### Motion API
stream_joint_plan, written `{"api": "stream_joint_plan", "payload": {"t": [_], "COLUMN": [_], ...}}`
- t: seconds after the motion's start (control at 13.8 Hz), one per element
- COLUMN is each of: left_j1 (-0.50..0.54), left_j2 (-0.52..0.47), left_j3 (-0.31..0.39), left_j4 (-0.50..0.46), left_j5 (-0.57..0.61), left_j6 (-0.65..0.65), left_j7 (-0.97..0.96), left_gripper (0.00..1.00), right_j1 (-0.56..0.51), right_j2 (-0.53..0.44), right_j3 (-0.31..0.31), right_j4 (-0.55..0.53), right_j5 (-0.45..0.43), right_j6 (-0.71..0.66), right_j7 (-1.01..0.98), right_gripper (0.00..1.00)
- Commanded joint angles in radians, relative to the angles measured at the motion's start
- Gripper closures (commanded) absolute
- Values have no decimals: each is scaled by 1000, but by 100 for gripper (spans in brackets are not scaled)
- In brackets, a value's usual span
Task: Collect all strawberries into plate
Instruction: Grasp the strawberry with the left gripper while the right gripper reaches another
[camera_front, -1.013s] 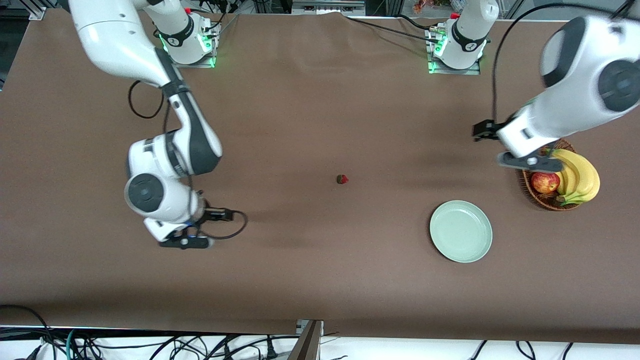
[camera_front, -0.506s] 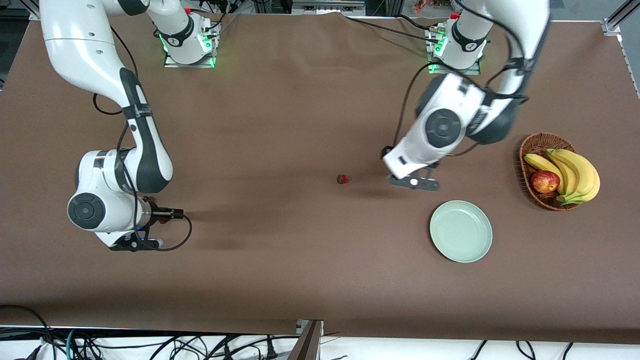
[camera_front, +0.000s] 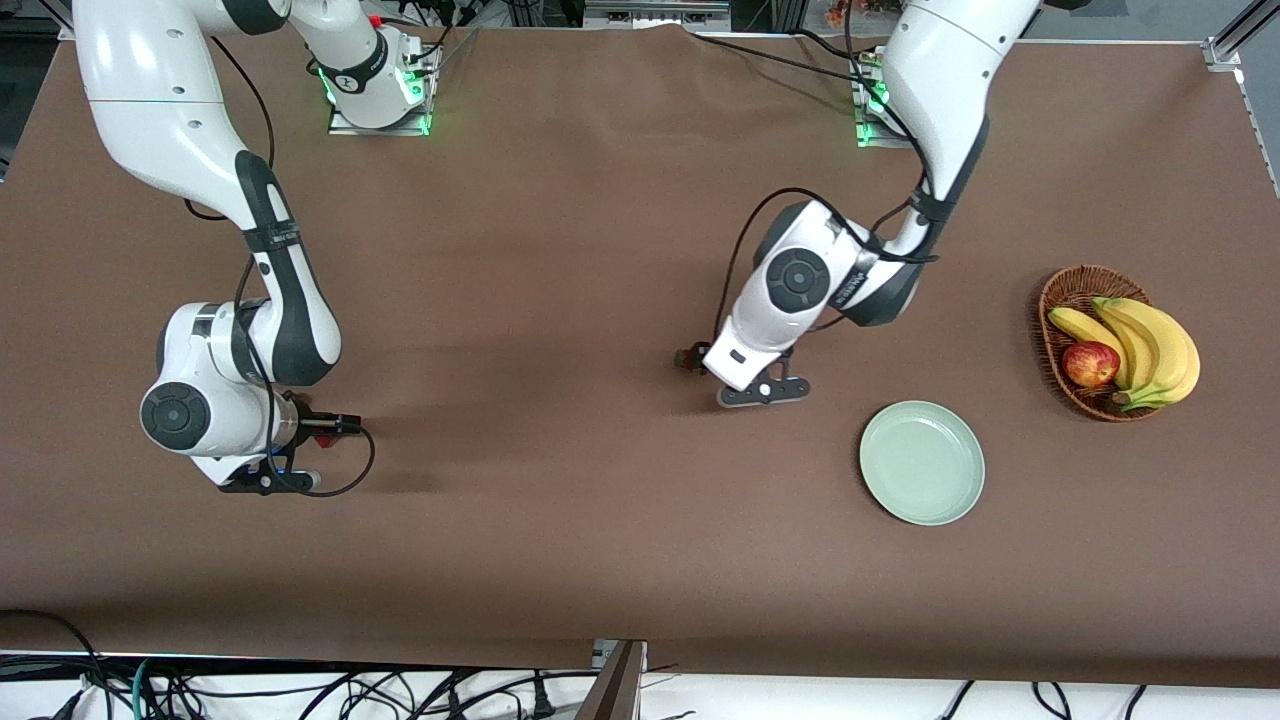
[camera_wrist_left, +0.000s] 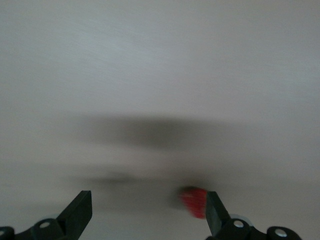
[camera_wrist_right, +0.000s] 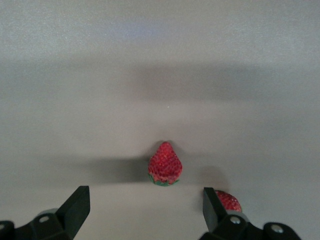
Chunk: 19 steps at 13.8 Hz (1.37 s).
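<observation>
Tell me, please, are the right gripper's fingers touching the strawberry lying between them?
Apart. The right wrist view shows the strawberry lying on the table between the right gripper's open fingers, a gap on both sides.

Brown bench (camera_front: 600, 200) had a mint-green plate (camera_front: 922, 462), a wicker basket (camera_front: 1062, 290) of fruit toward the left arm's end, one strawberry (camera_front: 686, 357) mid-bench, and two more strawberries (camera_wrist_right: 165, 164) (second one (camera_wrist_right: 229, 201) half hidden) toward the right arm's end.

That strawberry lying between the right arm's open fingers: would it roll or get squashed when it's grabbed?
The strawberry lies on its side on the table, so a nudge would probably make it wobble or roll in a curve. It looks small beside the right gripper, so likely very light. If real, a hard squeeze might bruise it; I can't tell.
</observation>
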<state>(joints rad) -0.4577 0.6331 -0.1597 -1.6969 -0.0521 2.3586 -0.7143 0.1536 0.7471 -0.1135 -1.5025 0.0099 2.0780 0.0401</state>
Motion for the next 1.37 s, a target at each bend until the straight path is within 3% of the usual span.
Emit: {"api": "stream_joint_plan", "payload": {"t": [0.0,0.22,0.51,0.58,0.65,0.72,0.87,1.01,1.3], "left_j1": [-81,-157,-183,-184,-184,-184,-182,-177,-165], "left_j2": [97,117,138,145,146,148,148,145,132], "left_j3": [20,63,71,71,71,71,74,75,77], "left_j4": [100,94,103,105,103,103,105,109,114], "left_j5": [-9,109,112,112,112,112,121,162,164], "left_j6": [15,4,8,8,8,7,8,8,-2], "left_j7": [-56,-147,-171,-171,-172,-174,-168,-168,-172], "left_gripper": [0,0,0,13,43,60,62,73,74], "right_j1": [-11,-11,-12,-15,-23,-26,-28,-34,-40], "right_j2": [-11,-11,-11,-11,-9,-9,-9,-8,-8], "right_j3": [8,8,8,8,8,8,8,9,9], "right_j4": [-48,-90,-110,-110,-110,-110,-110,-111,-114], "right_j5": [16,16,16,16,16,16,16,16,21], "right_j6": [59,125,162,162,162,163,163,172,174], "right_j7": [-19,-19,-20,-20,-20,-20,-20,-20,-36], "right_gripper": [0,0,0,1,3,8,13,14,48]}}
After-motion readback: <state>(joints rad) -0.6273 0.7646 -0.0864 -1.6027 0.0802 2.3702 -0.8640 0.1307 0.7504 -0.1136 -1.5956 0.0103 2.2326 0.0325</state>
